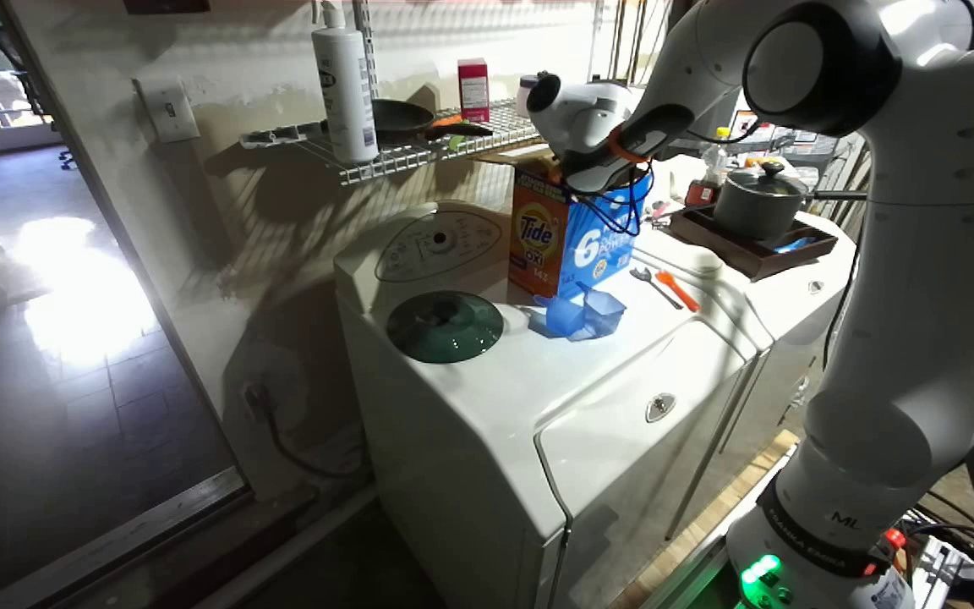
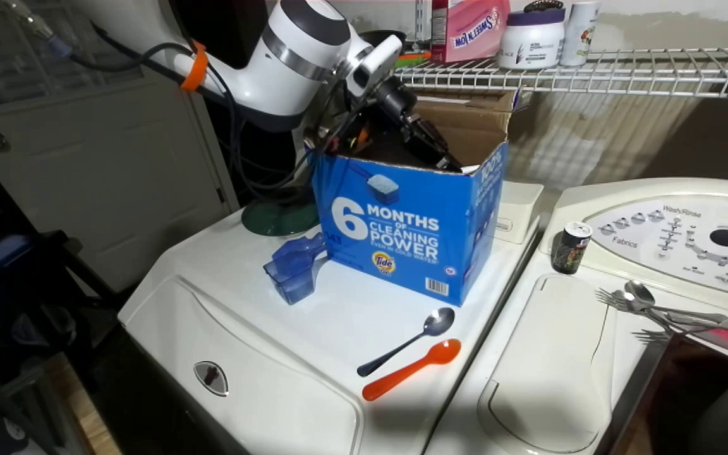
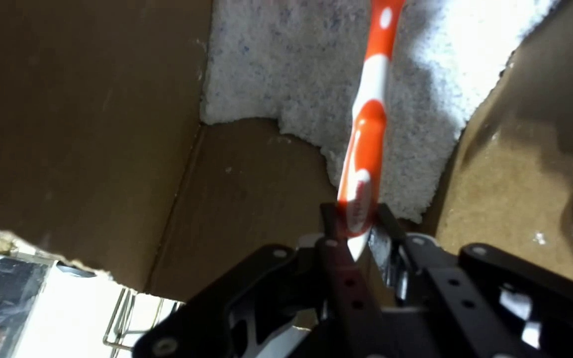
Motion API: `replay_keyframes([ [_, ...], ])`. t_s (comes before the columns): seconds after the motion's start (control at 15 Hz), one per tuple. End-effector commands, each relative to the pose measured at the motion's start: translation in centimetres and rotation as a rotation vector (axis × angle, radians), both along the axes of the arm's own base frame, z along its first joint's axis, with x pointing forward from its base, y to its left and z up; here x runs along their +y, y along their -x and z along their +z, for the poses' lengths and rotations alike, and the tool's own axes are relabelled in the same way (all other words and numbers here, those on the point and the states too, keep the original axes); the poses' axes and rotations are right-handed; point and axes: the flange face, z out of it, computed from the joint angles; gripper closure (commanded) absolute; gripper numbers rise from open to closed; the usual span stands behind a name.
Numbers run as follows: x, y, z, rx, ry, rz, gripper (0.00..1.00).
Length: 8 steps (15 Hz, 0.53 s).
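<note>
Orange-and-white stick [image 3: 370,117] — toothbrush-like — pinched by its end in your gripper [image 3: 359,219], inside Tide box [image 2: 395,227] near rear edge of appliance top [image 2: 326,316], over powder [image 3: 286,64]. Likely light, stiff, smooth; could twist in your narrow hold — best gripped squarely on thicker part.

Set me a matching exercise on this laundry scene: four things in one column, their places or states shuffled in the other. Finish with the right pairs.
Things
1. orange-and-white handle
2. black can
3. orange spoon
4. scoops

Places or states
A. lying beside the dark spoon
B. blue, next to the Tide box
C. gripped by the end effector
D. standing upright by the Wash/Rinse panel

Right pairs: 1-C, 2-D, 3-A, 4-B
</note>
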Motion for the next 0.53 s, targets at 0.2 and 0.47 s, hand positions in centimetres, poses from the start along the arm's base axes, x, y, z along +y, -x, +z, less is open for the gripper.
replay_keyframes([
  [0.2,0.04,-0.03,0.03,0.004,-0.001,0.003,0.81],
  [0.47,0.24,-0.1,-0.4,0.025,-0.015,0.015,0.95],
])
